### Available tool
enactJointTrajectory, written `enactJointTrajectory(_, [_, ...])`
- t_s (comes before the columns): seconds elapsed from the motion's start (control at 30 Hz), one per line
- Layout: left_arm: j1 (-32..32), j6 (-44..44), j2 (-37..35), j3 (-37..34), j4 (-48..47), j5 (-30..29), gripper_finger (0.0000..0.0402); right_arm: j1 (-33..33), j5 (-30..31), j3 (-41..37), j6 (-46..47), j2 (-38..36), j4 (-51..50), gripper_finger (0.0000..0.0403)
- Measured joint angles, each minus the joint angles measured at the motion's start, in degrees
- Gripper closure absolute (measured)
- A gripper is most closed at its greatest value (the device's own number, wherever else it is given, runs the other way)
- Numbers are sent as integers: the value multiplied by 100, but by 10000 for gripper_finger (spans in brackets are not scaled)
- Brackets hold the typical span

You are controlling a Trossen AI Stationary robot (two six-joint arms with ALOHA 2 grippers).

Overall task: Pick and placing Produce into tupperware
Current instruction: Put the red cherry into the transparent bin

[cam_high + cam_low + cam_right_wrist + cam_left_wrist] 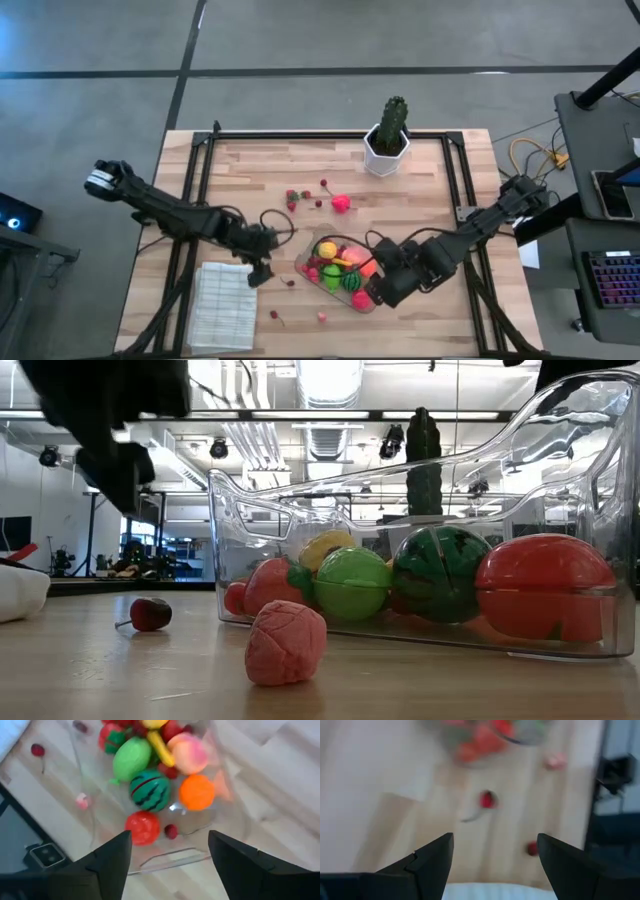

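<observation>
The clear tupperware (pixel 305 262) sits near the table's front middle, holding several pieces of produce: a green fruit (pixel 131 757), a striped melon ball (pixel 150 789), an orange one (pixel 196 791), a red one (pixel 142 826) and a small cherry (pixel 171 831). My right gripper (pixel 170 865) hangs open over the tupperware's right end (pixel 383 290), nothing between its fingers. My left gripper (pixel 260 272) is open just left of the tupperware, above a loose cherry (pixel 487 800) lying on the wood. Another berry (pixel 532 848) and a pink piece (pixel 286 643) lie nearer the front edge.
A white ribbed cloth (pixel 222 305) lies at the front left, beside my left gripper. A cactus in a white pot (pixel 388 135) stands at the far edge. More berries (pixel 293 197) and a pink piece (pixel 342 204) lie mid-table behind the tupperware.
</observation>
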Motion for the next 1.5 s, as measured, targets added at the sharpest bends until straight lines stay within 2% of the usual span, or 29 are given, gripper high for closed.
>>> enactJointTrajectory(0.2, [-1015, 619, 242, -2, 415, -146, 130, 102, 566, 2, -5, -193, -754, 136])
enactJointTrajectory(0.3, [-1518, 775, 521, -2, 592, -443, 130, 141, 618, 2, -145, -244, -1002, 136])
enactJointTrajectory(0.43, [-1869, 1229, 1038, -2, 1119, -523, 130, 157, 612, 2, -339, -242, -1125, 139])
enactJointTrajectory(0.53, [-1956, 1498, 1410, 63, 1450, -581, 130, 160, 603, 2, -367, -236, -1125, 137])
enactJointTrajectory(0.77, [-1954, 1809, 1978, 453, 1466, -1089, 130, 224, 560, 2, -340, -232, -1124, 135])
enactJointTrajectory(1.13, [-2038, 1947, 2134, 514, 1465, -1122, 130, 280, 495, -4, -323, -232, -1316, 132])
enactJointTrajectory(1.5, [-2113, 1921, 2582, 755, 1538, -1137, 130, 317, 284, -7, -302, -232, -1555, 138])
